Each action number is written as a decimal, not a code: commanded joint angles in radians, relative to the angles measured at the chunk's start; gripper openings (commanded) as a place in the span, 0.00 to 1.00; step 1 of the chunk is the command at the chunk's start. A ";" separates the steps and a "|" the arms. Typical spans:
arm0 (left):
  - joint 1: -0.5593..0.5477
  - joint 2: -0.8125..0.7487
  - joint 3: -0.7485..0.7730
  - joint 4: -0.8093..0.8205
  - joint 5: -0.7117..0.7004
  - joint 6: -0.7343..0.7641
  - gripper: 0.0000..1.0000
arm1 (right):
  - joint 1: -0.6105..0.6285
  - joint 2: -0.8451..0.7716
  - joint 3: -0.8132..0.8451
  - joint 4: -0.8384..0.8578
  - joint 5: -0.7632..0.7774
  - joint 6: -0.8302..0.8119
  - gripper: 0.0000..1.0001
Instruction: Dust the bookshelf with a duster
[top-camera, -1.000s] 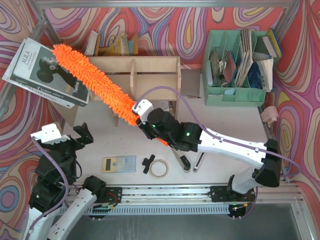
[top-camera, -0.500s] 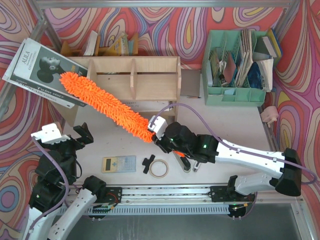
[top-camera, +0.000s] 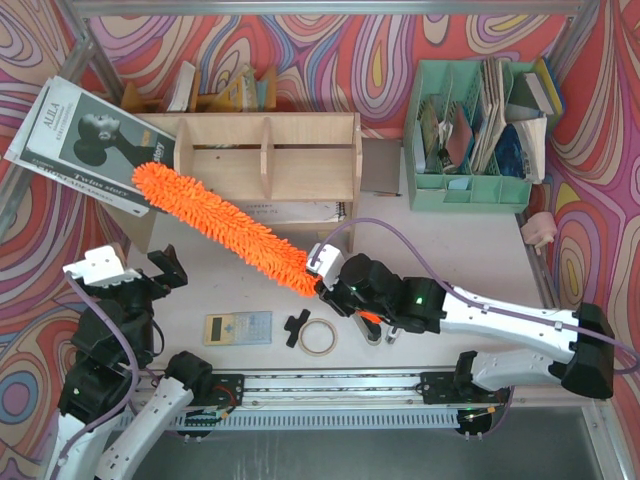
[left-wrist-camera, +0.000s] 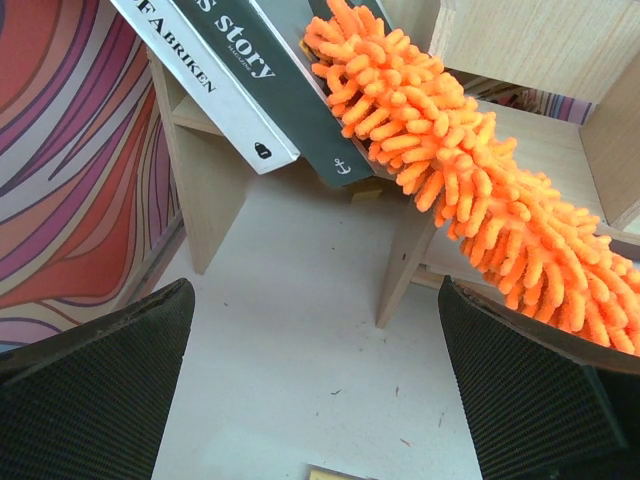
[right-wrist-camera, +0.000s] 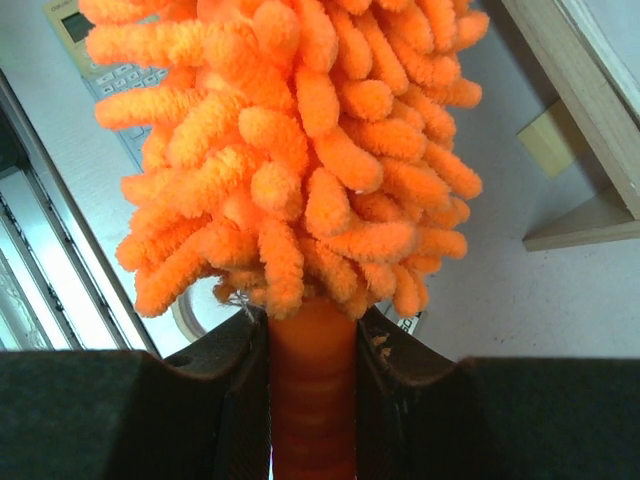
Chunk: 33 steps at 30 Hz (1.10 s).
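The right arm (top-camera: 480, 310) reached in from the right side of the table (top-camera: 450, 250). The right jaws were clenched on the smooth orange handle (right-wrist-camera: 312, 400) of the duster (top-camera: 220, 225). In the right wrist view the handle sat squeezed between the two dark fingers (right-wrist-camera: 225, 400), with the fluffy head (right-wrist-camera: 300, 150) rising straight out of them.

From above, the duster slanted from the jaws up and to the left, crossing in front of the lower part of the bookshelf (top-camera: 310, 170). Its fluffy tip ended at the shelf's left end, over the near corner of the dark books (top-camera: 90, 140) that leaned there. The left wrist view showed the tip (left-wrist-camera: 400, 90) pressed against the lower edge of those books (left-wrist-camera: 250, 70), just beside a shelf upright. Whether the fibres touched the wood could not be told.

The left arm (top-camera: 110, 320) hung back at the near left corner, well apart from the duster. The left jaws were released, spread wide with nothing between them, and the two dark pads (left-wrist-camera: 90, 400) framed bare table.

A calculator (top-camera: 238, 327) and a roll of tape (top-camera: 318, 338) lay near the front edge. A green file organizer (top-camera: 470, 135) full of papers stood at the far right, beside the bookshelf.
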<state>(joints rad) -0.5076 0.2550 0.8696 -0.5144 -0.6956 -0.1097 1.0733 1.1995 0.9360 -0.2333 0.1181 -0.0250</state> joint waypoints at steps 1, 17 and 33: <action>0.007 0.013 0.012 -0.006 0.002 -0.008 0.98 | 0.000 -0.061 0.002 0.005 0.021 0.014 0.00; 0.007 0.003 0.013 -0.009 0.000 -0.013 0.98 | -0.002 0.206 0.485 -0.031 0.130 0.121 0.00; 0.007 0.195 0.050 -0.045 0.328 0.012 0.99 | 0.018 0.701 1.217 -0.505 0.238 0.278 0.00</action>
<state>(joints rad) -0.5076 0.3740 0.8894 -0.5251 -0.5072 -0.1154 1.0817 1.8767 2.0571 -0.6460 0.3050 0.2150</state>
